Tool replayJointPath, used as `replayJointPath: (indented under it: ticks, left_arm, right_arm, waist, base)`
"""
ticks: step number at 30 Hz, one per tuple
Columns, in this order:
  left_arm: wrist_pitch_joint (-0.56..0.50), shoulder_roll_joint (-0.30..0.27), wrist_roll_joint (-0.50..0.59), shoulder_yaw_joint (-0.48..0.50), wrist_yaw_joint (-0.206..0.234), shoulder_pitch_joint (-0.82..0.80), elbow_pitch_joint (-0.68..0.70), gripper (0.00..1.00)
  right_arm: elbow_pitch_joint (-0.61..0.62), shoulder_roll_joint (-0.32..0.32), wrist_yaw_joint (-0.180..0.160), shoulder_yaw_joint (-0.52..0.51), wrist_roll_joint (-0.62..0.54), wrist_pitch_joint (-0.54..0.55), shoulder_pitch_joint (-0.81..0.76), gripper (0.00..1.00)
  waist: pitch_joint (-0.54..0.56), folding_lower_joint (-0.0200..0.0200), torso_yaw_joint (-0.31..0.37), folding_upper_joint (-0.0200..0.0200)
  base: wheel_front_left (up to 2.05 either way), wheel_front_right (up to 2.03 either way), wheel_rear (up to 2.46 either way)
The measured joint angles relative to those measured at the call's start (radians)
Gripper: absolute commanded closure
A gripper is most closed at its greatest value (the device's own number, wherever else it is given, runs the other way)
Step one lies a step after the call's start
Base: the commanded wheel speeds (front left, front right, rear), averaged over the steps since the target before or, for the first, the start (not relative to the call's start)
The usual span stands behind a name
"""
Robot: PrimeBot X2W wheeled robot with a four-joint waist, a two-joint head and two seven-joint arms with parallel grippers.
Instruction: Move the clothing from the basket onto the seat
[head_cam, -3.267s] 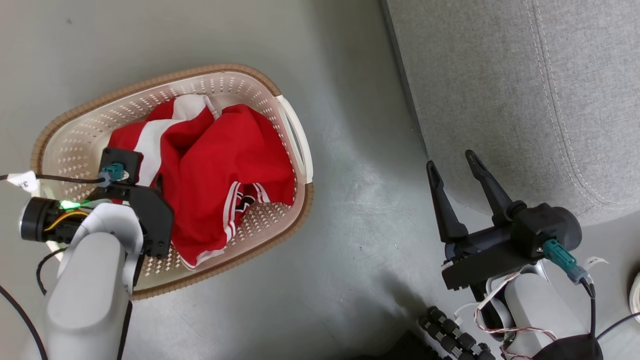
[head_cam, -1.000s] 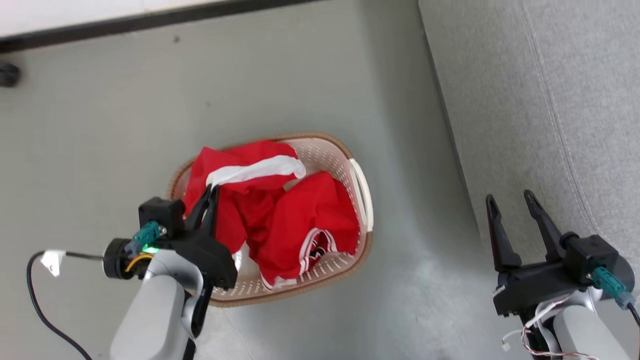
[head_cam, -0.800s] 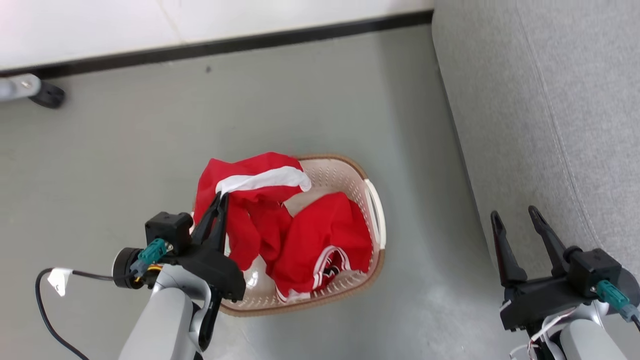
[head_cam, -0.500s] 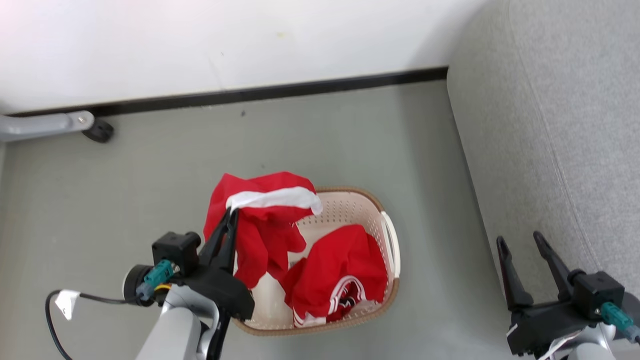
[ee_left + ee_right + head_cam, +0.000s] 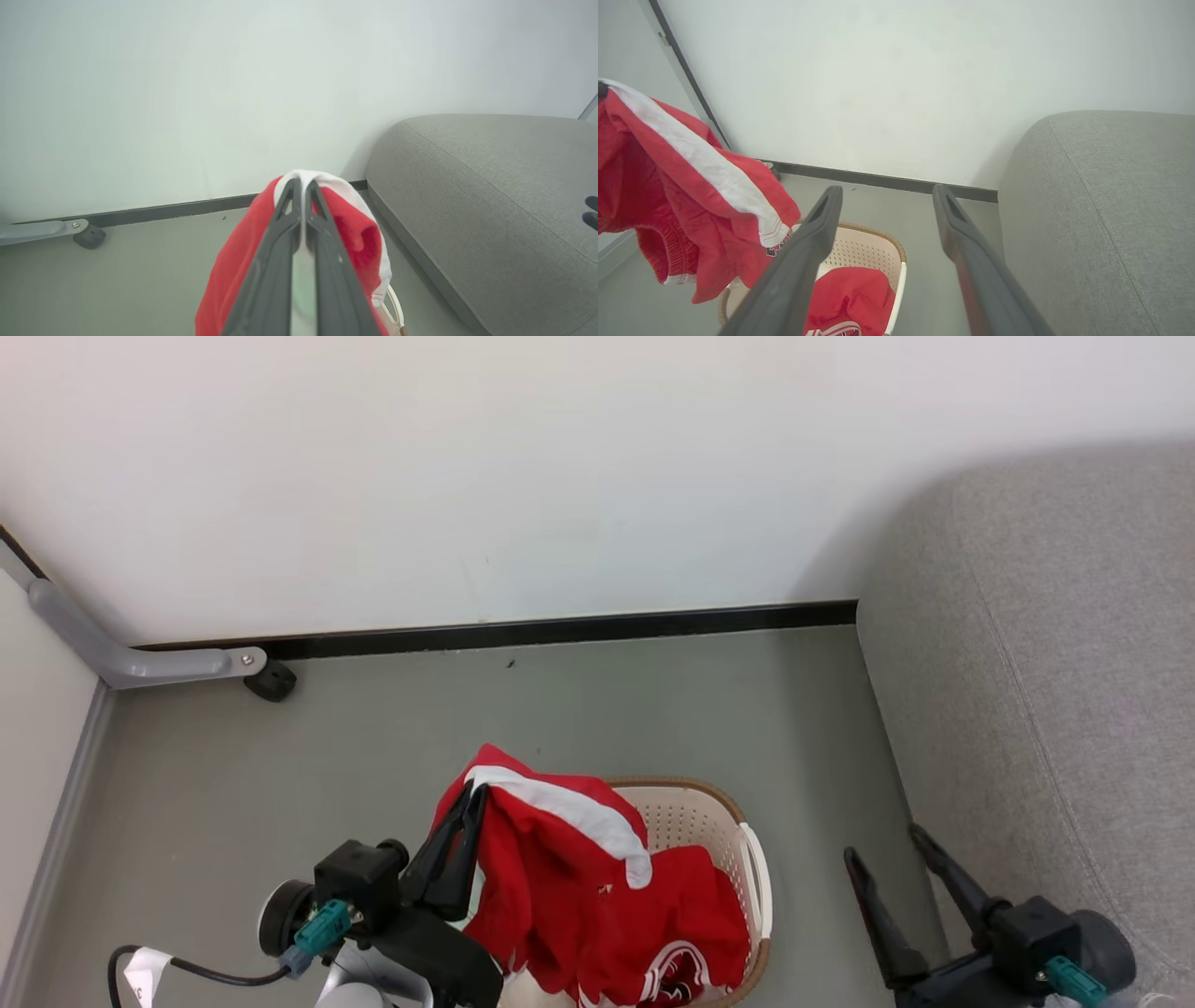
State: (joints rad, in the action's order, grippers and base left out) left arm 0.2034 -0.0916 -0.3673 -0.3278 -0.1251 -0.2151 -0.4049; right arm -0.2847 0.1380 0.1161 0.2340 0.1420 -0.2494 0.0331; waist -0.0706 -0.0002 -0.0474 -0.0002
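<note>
My left gripper [image 5: 477,795] is shut on a red garment with a white stripe [image 5: 551,877], which hangs from its fingertips above the basket [image 5: 695,812]. The same garment [image 5: 355,233] drapes over both closed fingers in the left wrist view and dangles at the left in the right wrist view [image 5: 677,186]. A second red garment with a printed emblem [image 5: 691,933] lies inside the cream basket [image 5: 859,247]. At the lower right my right gripper [image 5: 882,845] stands open beside the grey seat [image 5: 1055,709], with nothing between its fingers [image 5: 817,233].
A white wall with a black skirting strip [image 5: 560,630] runs behind the basket. A grey metal leg with a black caster [image 5: 271,681] stands at the left. Bare grey floor [image 5: 373,747] lies between wall, basket and seat.
The head camera has tilted up, bringing the wall into view. My left gripper has lifted the striped garment higher out of the basket. The right gripper stays open.
</note>
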Motion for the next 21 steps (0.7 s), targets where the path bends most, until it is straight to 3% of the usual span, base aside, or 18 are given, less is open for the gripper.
replayJointPath:
  ticks: [11,21]
  left_arm:
    - [-0.066,-0.060,-0.002,-0.123,-0.006,0.024,0.198,1.00]
    - [-0.132,-0.078,-0.026,-0.179,-0.006,0.034,0.300,1.00]
  right_arm:
    - [0.036,0.044,0.007,0.164,-0.038,0.000,0.088,0.00]
    - [0.046,0.089,0.007,0.397,-0.028,0.000,0.211,0.00]
  waist:
    - [0.032,0.0002,-0.028,0.0001]
    - [0.034,0.0002,-0.047,0.0002]
  base:
    - [0.00,0.00,0.00]
    - [0.00,0.00,0.00]
